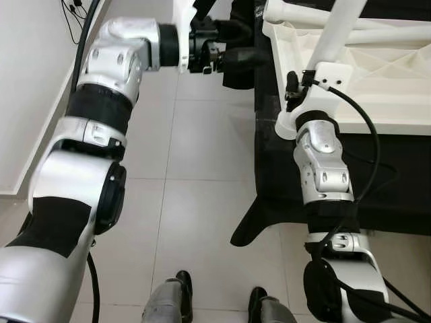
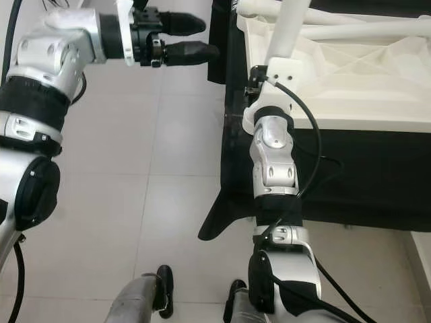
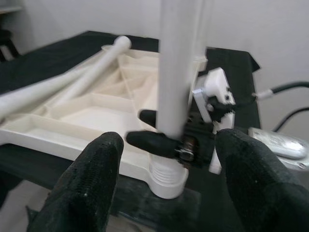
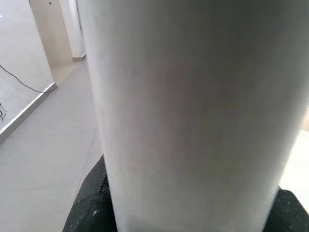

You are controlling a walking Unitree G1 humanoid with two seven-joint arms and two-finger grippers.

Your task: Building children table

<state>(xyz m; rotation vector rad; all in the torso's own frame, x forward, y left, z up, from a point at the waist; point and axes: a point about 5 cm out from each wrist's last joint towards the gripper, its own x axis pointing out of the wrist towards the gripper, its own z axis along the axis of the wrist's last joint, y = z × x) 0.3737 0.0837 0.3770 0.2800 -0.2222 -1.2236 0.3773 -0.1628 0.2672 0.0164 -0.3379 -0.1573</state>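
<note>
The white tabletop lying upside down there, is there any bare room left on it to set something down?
Free: the ribbed underside of the tabletop toward its near edge. Crowded: the corner where the right gripper grips the upright leg, and the far side, where loose legs lie.

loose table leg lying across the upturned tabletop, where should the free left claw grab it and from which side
Grip the loose leg mid-shaft, coming from above: it lies flat and slanted across the ribbed tabletop underside, so its round sides are exposed. The left claw is open; the right claw holds the upright leg.
</note>
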